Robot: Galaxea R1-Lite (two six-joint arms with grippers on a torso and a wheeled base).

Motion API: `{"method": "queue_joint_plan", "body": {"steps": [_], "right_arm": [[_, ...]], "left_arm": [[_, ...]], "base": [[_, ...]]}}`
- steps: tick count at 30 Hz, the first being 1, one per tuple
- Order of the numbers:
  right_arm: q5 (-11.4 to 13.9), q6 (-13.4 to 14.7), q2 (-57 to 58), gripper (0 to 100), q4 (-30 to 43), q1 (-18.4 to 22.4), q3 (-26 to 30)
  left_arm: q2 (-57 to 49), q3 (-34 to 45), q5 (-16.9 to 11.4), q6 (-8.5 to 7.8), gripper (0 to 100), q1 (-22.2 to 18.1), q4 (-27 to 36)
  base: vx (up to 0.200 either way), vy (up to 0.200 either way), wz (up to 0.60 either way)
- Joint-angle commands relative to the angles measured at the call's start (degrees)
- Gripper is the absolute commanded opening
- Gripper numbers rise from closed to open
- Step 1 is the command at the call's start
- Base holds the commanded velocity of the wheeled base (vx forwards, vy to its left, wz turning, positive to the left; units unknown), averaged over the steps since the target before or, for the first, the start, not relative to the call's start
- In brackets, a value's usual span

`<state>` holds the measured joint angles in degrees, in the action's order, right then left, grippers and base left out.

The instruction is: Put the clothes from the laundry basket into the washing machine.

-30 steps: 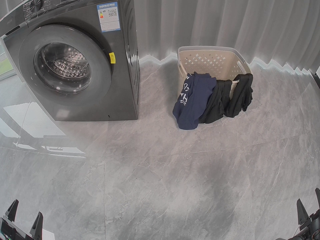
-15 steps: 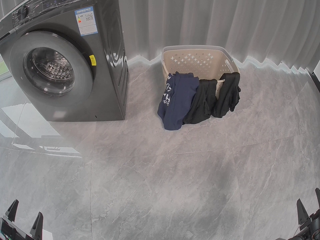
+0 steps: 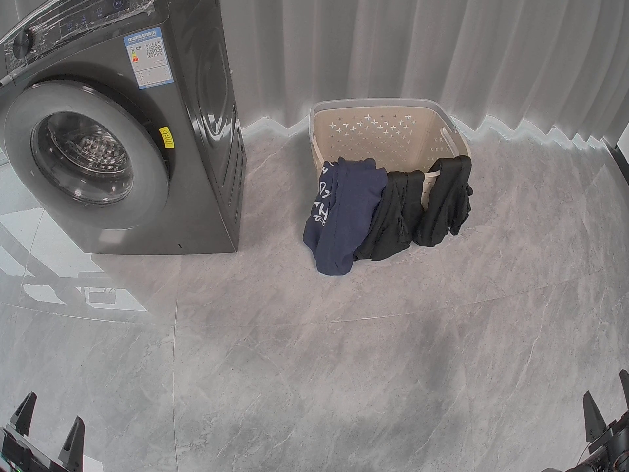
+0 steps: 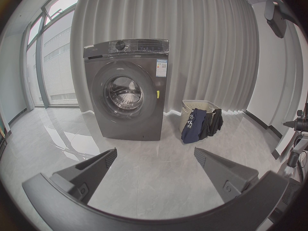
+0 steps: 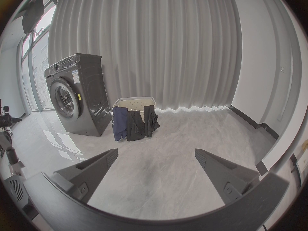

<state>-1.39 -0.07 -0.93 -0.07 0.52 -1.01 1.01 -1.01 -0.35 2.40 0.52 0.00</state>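
Observation:
A beige laundry basket (image 3: 386, 126) stands on the floor by the curtain, right of the washing machine (image 3: 105, 132), whose round door is shut. Over the basket's front rim hang a navy garment (image 3: 341, 214), a black garment (image 3: 391, 214) and another black garment (image 3: 449, 198). My left gripper (image 3: 47, 424) sits low at the near left, open and empty, far from the basket. My right gripper (image 3: 608, 408) sits at the near right, also open and empty. Both wrist views show the machine (image 4: 128, 90) (image 5: 77, 93) and basket (image 4: 199, 105) (image 5: 134, 101) well ahead of the spread fingers.
A pleated grey curtain (image 3: 426, 40) runs along the back wall. Wide bare floor (image 3: 341, 362) of grey tile lies between me and the basket. A window (image 4: 54, 55) stands beyond the machine, and a wall with dark skirting (image 5: 250, 119) bounds the room past the basket.
The whole head view has shifted: machine and basket now sit further left and lower in it, so the camera moved. Both grippers hold the same spots.

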Motion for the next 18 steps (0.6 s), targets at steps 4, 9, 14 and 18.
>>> {"method": "queue_joint_plan", "body": {"steps": [4,9,14,18], "right_arm": [[0.0,0.0,0.9,100,0.0,0.0,1.0],[0.0,0.0,0.9,100,0.0,0.0,1.0],[0.1,0.0,0.9,100,0.0,0.0,1.0],[0.1,0.0,0.9,100,0.0,0.0,1.0]], "left_arm": [[-0.7,1.0,0.0,-0.12,100,0.0,0.1],[-0.7,1.0,0.0,0.06,100,0.0,0.1],[-0.7,1.0,0.0,0.06,100,0.0,0.0],[-0.7,1.0,0.0,0.06,100,0.0,0.0]], "base": [[0.0,0.0,0.0],[0.0,-0.2,0.0],[0.0,-0.2,0.0],[0.0,-0.2,0.0]]}}
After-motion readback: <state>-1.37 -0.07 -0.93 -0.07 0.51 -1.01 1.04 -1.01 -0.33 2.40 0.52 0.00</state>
